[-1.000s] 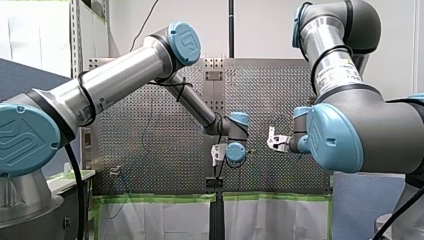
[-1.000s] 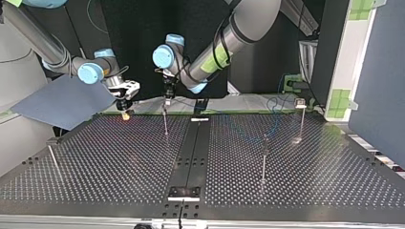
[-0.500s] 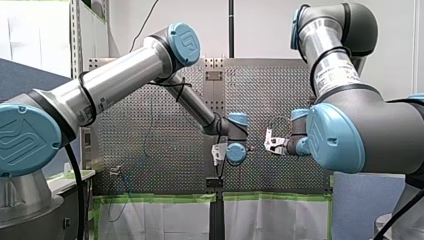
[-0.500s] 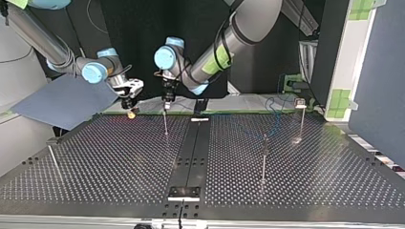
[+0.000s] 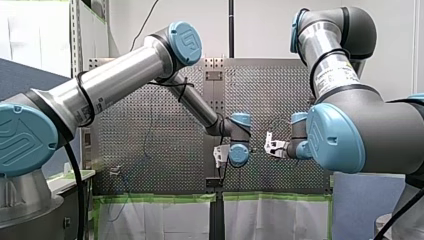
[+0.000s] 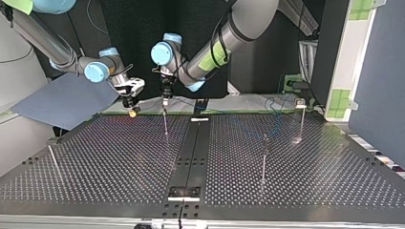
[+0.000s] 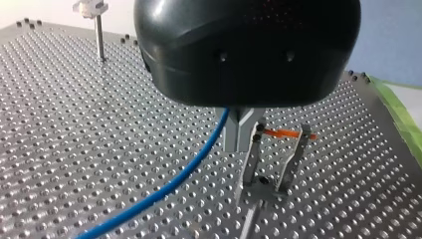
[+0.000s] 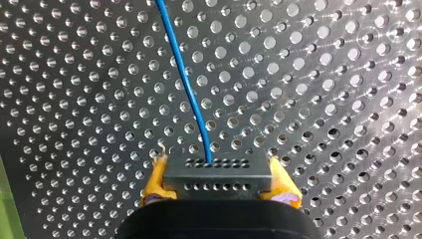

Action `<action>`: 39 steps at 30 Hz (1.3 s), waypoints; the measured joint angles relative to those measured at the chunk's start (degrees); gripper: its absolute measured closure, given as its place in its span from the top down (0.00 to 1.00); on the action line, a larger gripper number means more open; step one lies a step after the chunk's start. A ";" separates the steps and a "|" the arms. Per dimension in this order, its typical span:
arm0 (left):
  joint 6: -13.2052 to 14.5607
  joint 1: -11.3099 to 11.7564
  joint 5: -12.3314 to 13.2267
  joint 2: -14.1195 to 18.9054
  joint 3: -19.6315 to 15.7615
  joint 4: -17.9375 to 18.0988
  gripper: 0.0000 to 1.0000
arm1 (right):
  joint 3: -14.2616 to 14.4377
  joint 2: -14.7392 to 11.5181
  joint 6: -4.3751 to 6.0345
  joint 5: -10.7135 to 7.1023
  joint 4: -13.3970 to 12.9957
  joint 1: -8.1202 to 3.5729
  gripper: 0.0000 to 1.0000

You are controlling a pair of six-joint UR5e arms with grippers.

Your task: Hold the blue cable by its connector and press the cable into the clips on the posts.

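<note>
Right gripper (image 8: 219, 185) | clamps connector (image 8: 219, 174) | pointing sideways toward perforated panel

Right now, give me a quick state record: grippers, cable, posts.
right gripper: shut on the connector, yellow pads on either side
blue cable: leaves the connector and runs ahead over the perforated panel
left gripper: at the top of a post; the cable comes out from under it
posts: four in the top view
cable in clips: cannot tell
</note>
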 joint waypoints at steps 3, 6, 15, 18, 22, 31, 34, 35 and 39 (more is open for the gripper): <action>-0.33 0.21 -0.56 -0.15 0.00 0.38 0.01 | -0.01 0.01 0.06 0.00 -0.17 0.01 0.00; -0.62 0.57 -0.55 -0.28 0.00 0.92 0.01 | 0.00 0.07 0.10 0.00 -0.30 0.06 0.00; -0.70 1.64 1.25 -3.27 0.01 2.62 0.01 | -0.03 0.17 0.10 0.00 -0.47 0.11 0.00; -0.44 2.32 2.02 -3.47 0.02 2.78 0.01 | -0.01 0.18 0.08 0.00 -0.52 0.14 0.00; 0.50 3.19 2.79 -3.50 0.02 2.54 0.01 | -0.03 0.19 0.11 0.00 -0.64 0.15 0.00; 4.04 4.12 3.06 -3.38 0.02 -0.23 0.01 | -0.07 0.26 0.16 -0.03 -1.19 0.10 0.00; 5.39 3.77 2.96 -3.35 0.01 -1.44 0.01 | -0.07 0.26 0.14 -0.03 -1.23 0.04 0.00; 5.80 3.60 2.95 -3.34 0.01 -1.71 0.01 | -0.07 0.27 0.14 -0.03 -1.23 0.03 0.00; 6.61 2.87 2.97 -3.28 0.01 -2.26 0.01 | -0.07 0.27 0.14 -0.02 -1.25 0.02 0.00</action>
